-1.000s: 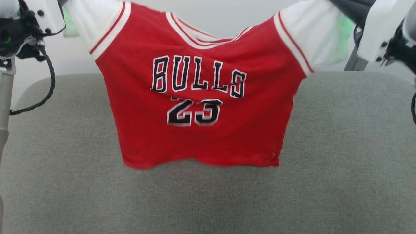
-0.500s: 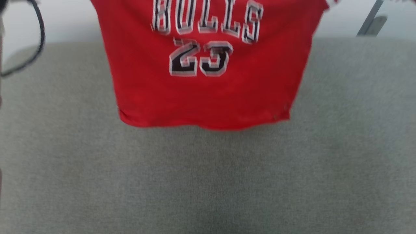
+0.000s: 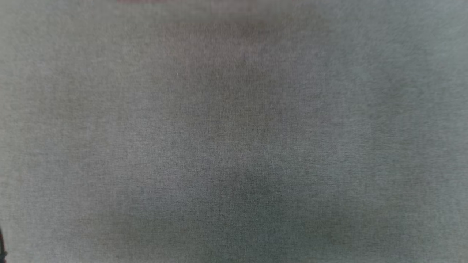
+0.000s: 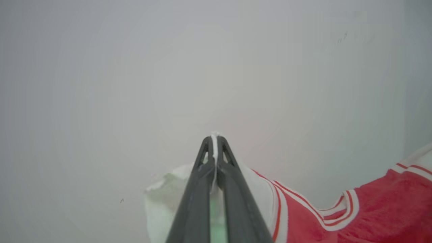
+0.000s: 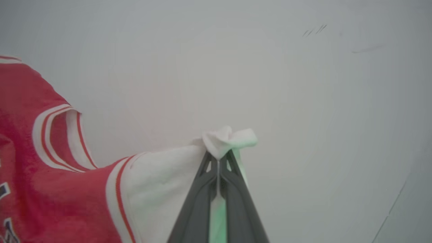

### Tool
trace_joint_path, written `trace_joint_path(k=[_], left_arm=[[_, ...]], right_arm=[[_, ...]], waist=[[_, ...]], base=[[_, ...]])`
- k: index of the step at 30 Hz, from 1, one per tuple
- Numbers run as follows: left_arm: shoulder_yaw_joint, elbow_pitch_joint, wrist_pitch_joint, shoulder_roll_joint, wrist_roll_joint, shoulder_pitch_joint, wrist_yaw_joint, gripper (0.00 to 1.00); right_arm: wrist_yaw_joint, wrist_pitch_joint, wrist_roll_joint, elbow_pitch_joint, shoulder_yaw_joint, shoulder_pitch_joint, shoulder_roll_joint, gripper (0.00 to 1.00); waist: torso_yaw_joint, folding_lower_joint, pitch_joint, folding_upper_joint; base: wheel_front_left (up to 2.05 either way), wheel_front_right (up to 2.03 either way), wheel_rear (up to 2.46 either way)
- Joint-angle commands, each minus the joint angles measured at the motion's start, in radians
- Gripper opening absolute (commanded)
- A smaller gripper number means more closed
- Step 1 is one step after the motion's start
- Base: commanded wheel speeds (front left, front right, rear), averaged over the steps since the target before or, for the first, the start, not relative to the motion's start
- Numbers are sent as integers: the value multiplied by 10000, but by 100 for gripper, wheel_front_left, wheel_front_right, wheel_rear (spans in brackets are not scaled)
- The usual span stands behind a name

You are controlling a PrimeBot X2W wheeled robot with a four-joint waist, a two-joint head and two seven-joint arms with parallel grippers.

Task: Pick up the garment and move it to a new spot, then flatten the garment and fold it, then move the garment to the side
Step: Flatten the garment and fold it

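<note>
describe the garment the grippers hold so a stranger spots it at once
Before the plain pale wall, the left gripper and right gripper are each shut on a white sleeve. Slung between them is the garment: a bright red jersey with red-and-white striped trim, the sole strong colour there.

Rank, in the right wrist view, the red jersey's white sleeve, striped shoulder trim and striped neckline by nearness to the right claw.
1. White fabric sleeve, pinched in the shut right claw.
2. Red-white striped shoulder trim, just left.
3. Red-white striped neckline, far left.

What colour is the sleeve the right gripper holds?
White sleeve, red-striped trim; right wrist view.
</note>
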Motion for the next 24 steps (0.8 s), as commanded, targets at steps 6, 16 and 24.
trace_joint_path(k=[6,16,24], left_arm=[[-1035,638,-1377,1,-454,551,-62,0],[-3127,986,-849,644,-2691,2590,-59,0],[-4024,453,961,1174,-4453,4540,-61,0]], right_arm=[[-7,-762,-762,1400,-31,119,480,0],[-7,-314,739,2223,1323,2011,649,0],[-7,1000,3140,525,2325,4415,-139,0]], waist=[[124,0,421,0],[189,0,-9,0],[200,0,-863,0]], base=[[0,0,0],[0,0,0],[0,0,0]])
